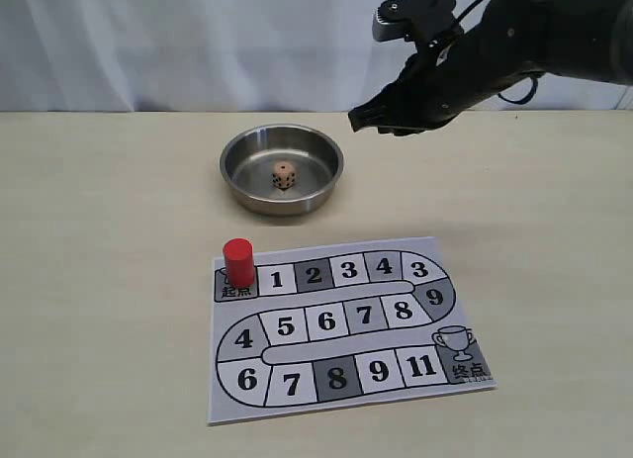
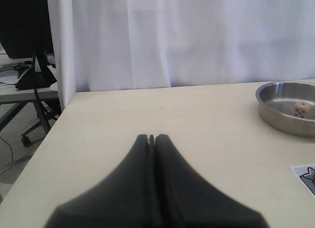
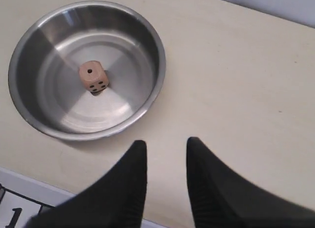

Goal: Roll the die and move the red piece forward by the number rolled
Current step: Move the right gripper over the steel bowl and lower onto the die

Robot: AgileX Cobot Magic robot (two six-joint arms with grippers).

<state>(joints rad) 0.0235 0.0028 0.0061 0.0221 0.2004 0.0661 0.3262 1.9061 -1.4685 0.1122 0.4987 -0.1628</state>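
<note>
The pinkish-tan pipped die [image 1: 283,176] rests in the round steel bowl [image 1: 230,169] (likely there to contain its roll), right claw [image 3: 166,145] hovering released nearby, left claw [image 2: 151,137] clenched empty, bright-red cylinder piece [image 1: 238,261] standing on the paper board [image 1: 346,324]'s start square.

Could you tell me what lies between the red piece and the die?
Exterior view: beyond the red piece, bare table, then the steel bowl's near wall around the die.

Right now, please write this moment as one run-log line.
die in bowl, one pip up | red piece on start square | right gripper open, raised beside bowl | left gripper shut, empty
</note>
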